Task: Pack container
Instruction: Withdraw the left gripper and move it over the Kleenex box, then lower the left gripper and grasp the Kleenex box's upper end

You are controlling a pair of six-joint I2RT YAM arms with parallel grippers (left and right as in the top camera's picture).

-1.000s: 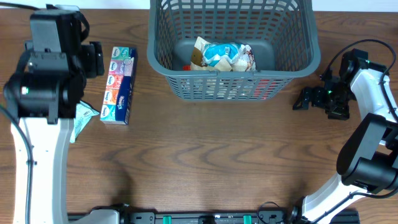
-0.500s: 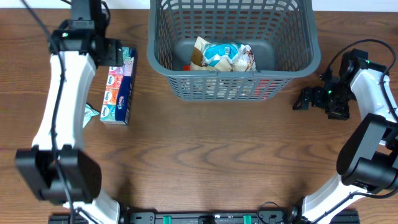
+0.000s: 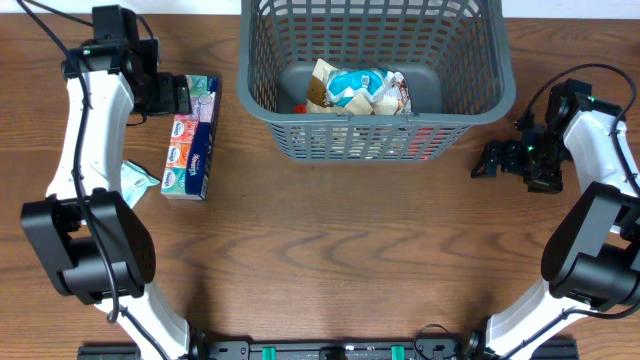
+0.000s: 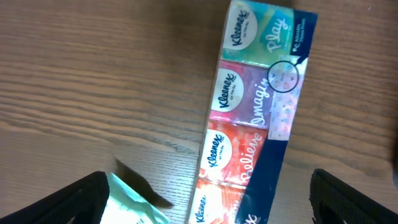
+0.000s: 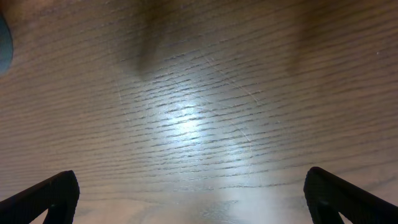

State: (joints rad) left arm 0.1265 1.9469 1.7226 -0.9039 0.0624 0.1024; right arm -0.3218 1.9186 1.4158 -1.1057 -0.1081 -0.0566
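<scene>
Container [image 3: 377,114] has neither gripper inside it; both sets of jaws stand wide apart and grip nothing. In the left wrist view, the fingers of the left gripper [image 4: 214,200] show as dark tips at the bottom corners. Between them, lower down, a long pack of tissues [image 4: 255,118] lies flat on the wooden table [image 3: 330,250], its coloured panels in a row. A small pale green packet [image 4: 134,202] lies just beside the pack near the left finger. From overhead, this gripper is over the far end of the pack, left of the container; whether it touches the pack I cannot tell. The right gripper [image 3: 490,160] is over bare wood near the container's front right corner, and its wrist camera shows only table between its fingers. The container stands at the far middle of the table, upright, with a few crinkled packets [image 3: 358,90] on its floor.
</scene>
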